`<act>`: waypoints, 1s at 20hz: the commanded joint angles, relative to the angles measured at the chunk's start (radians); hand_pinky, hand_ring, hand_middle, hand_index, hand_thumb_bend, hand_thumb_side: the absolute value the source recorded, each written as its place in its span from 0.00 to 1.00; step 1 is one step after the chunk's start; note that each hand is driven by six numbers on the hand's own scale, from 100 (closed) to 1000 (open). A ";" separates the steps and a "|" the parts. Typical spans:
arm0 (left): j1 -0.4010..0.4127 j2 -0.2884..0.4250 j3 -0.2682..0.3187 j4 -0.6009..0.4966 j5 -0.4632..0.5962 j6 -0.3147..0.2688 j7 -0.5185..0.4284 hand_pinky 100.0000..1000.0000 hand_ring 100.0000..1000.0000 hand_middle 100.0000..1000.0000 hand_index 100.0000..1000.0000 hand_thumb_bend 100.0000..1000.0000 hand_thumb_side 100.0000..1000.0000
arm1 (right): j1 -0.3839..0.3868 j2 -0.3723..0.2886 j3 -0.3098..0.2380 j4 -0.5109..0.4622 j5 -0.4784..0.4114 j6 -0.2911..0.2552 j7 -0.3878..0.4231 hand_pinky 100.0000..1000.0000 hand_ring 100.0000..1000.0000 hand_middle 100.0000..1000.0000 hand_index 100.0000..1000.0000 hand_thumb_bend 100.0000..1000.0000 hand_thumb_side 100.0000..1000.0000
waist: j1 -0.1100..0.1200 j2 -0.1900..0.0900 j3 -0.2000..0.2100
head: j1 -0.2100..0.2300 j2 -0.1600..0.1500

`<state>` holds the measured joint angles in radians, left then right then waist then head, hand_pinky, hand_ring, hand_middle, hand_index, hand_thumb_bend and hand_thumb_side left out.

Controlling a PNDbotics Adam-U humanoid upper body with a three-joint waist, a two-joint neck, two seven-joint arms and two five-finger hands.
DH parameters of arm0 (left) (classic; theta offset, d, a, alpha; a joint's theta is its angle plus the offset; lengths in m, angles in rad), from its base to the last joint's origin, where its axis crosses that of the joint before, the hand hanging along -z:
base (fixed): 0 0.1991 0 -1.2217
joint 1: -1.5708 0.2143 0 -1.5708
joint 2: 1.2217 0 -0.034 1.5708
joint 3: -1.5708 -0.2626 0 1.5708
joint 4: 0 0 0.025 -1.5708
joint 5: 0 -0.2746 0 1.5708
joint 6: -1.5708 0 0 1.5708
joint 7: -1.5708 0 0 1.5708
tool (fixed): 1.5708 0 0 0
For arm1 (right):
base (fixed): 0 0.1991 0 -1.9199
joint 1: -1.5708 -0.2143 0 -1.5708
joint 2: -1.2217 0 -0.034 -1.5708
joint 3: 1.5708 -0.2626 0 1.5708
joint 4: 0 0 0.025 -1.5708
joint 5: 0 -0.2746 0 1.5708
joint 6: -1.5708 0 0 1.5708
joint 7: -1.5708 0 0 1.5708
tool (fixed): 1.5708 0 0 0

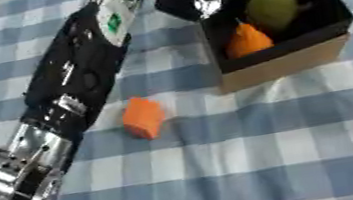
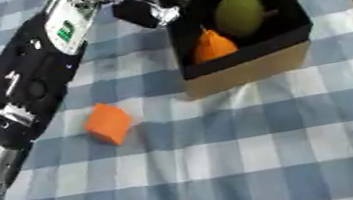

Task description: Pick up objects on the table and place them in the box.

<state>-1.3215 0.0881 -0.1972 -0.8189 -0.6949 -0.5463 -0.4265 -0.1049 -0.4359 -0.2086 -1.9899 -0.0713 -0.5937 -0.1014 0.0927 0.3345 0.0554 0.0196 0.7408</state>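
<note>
- The left hand (image 1: 189, 3) reaches in from the upper left, at the box's near-left rim; its fingers (image 2: 147, 13) look black and silver, and they are spread open.
- Nothing can be made out between those fingers; they lie just beside or against the left wall of the box (image 1: 285, 67).
- The box, black inside with tan outer walls, stands on the blue-and-white checked cloth of the counter (image 1: 267, 148).
- Inside it lie a green rounded fruit (image 1: 271, 7) and, touching it at the near-left, an orange pointed piece (image 1: 247, 41).
- An orange block (image 1: 143, 118) lies on the cloth outside the box, well apart from the fingers, near the forearm's (image 1: 79, 77) lower edge.
- The forearm bears a white label with a green mark (image 1: 115, 22); no writing on it is readable.
</note>
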 commanded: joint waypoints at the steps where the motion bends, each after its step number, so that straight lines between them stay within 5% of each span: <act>1: -0.012 0.059 -0.015 -0.073 0.063 0.007 -0.013 0.78 0.84 0.78 0.91 0.00 0.33 | 0.000 -0.018 -0.008 -0.010 0.003 -0.002 -0.002 0.93 1.00 0.32 0.90 0.00 0.41 | 0.005 -0.021 0.003 | -0.003 -0.002; 7: 0.032 0.221 -0.115 -0.220 0.159 -0.017 -0.032 0.78 0.84 0.77 0.90 0.08 0.30 | 0.006 -0.028 -0.013 -0.010 0.014 -0.009 -0.010 0.93 1.00 0.33 0.90 0.00 0.41 | 0.014 -0.019 0.020 | -0.024 0.001; 20: 0.187 0.508 -0.296 -0.548 0.279 -0.013 -0.150 0.81 0.88 0.81 0.90 0.30 0.46 | 0.010 -0.033 -0.014 -0.010 0.033 -0.019 -0.019 0.93 1.00 0.32 0.90 0.00 0.41 | 0.020 -0.011 0.030 | -0.040 -0.005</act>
<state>-1.1210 0.5501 -0.4890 -1.3352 -0.4237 -0.5534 -0.5501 -0.0908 -0.4424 -0.2151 -1.9899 -0.0445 -0.6107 -0.1186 0.1024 0.3345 0.0837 -0.0188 0.7434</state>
